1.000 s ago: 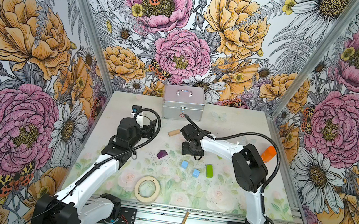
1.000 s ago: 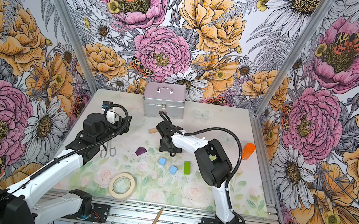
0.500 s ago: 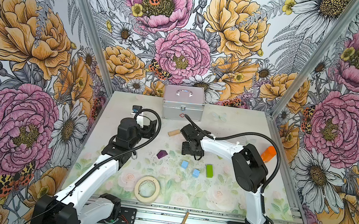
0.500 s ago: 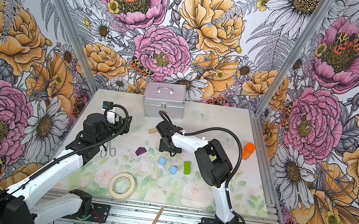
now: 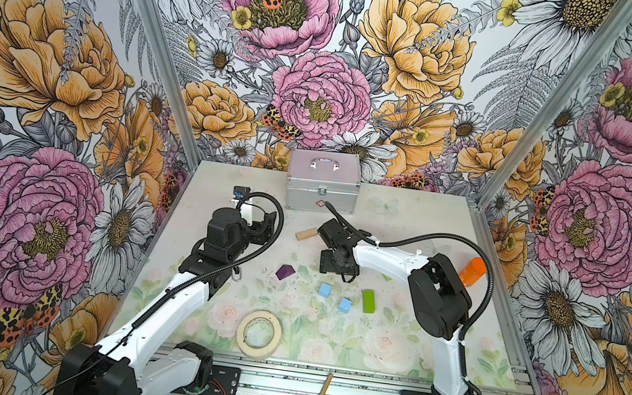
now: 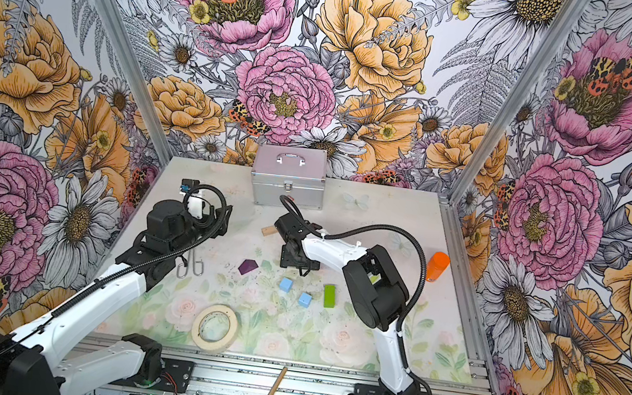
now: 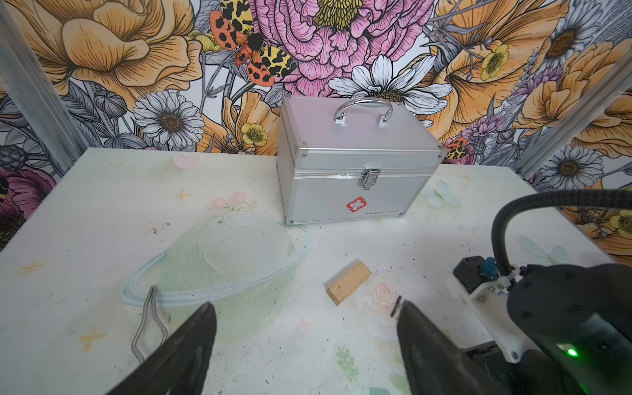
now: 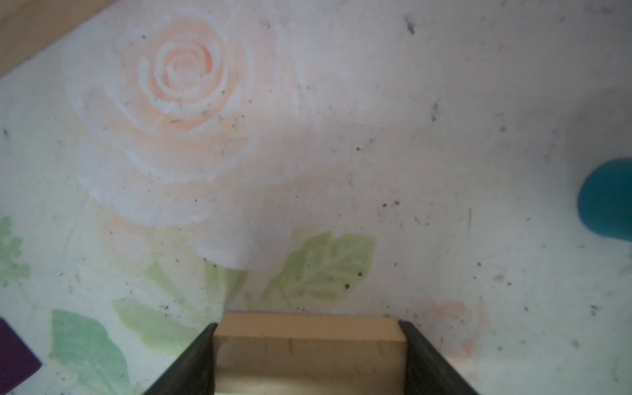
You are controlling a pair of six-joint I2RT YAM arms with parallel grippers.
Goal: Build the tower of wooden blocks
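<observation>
The right end effector (image 8: 307, 326) clamps a plain tan wooden bar (image 8: 307, 345); its twin (image 5: 307, 234) lies just beside, toward the gaping left end effector (image 7: 305, 307).

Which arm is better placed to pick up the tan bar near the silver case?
Left, I think. The left gripper is open and empty, with the loose tan bar just ahead. The right gripper holds a second tan bar between its fingers.

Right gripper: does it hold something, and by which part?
The right gripper holds a tan wooden block, clamped by its two short ends.
</observation>
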